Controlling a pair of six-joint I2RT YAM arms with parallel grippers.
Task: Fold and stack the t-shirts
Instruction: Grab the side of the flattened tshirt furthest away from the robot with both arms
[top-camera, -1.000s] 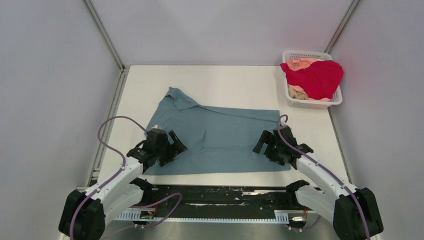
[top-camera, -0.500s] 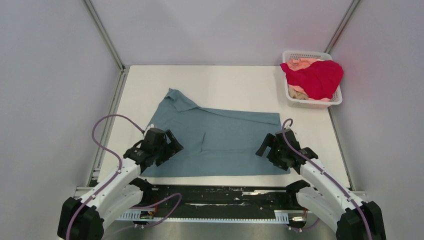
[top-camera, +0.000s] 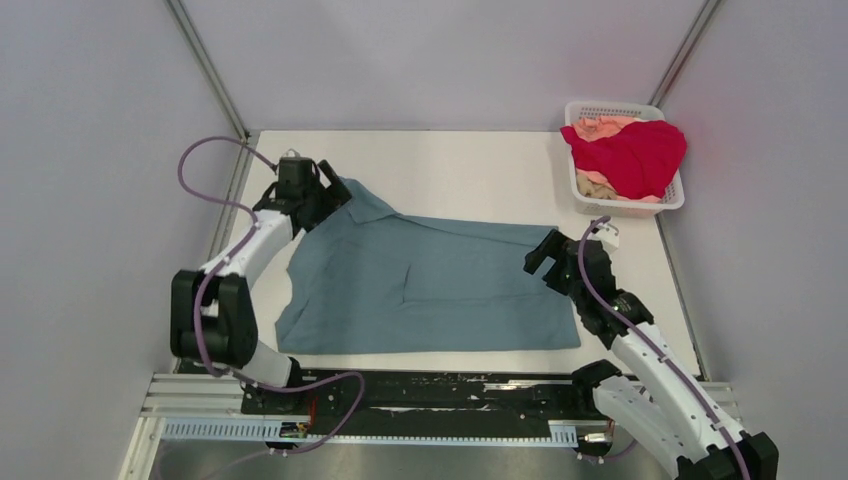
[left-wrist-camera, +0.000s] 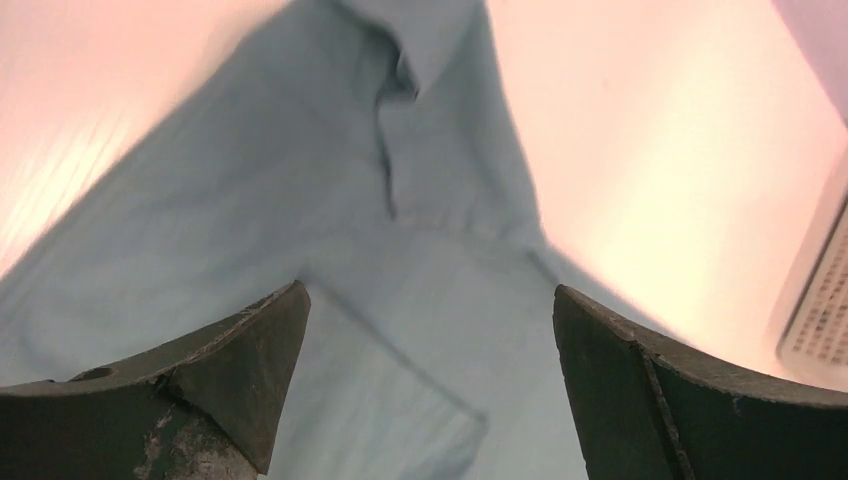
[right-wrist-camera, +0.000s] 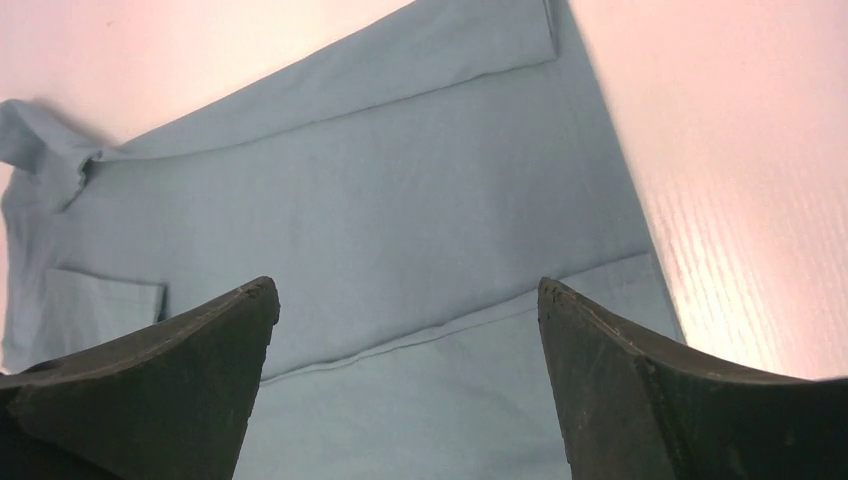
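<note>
The dusty teal t-shirt (top-camera: 440, 280) lies spread flat across the middle of the table. My left gripper (top-camera: 330, 200) is open above its far left sleeve; in the left wrist view the gripper (left-wrist-camera: 430, 290) hangs over creased teal cloth (left-wrist-camera: 330, 180) without touching it. My right gripper (top-camera: 543, 258) is open over the shirt's right edge, and its wrist view shows the gripper (right-wrist-camera: 405, 285) above a folded hem on the teal shirt (right-wrist-camera: 380, 200). The crimson t-shirt (top-camera: 635, 155) and the pale peach t-shirt (top-camera: 600, 127) are bunched together in the basket.
The white lattice basket (top-camera: 625, 208) stands at the table's far right corner. Bare white table (top-camera: 450, 165) shows beyond the teal shirt. A metal rail (top-camera: 225, 210) borders the left side, and a black rail (top-camera: 430, 385) the near edge.
My left arm has swung from the shirt's near left edge out to its far left sleeve. My right gripper has moved a little farther up the shirt's right edge. Both stayed open.
</note>
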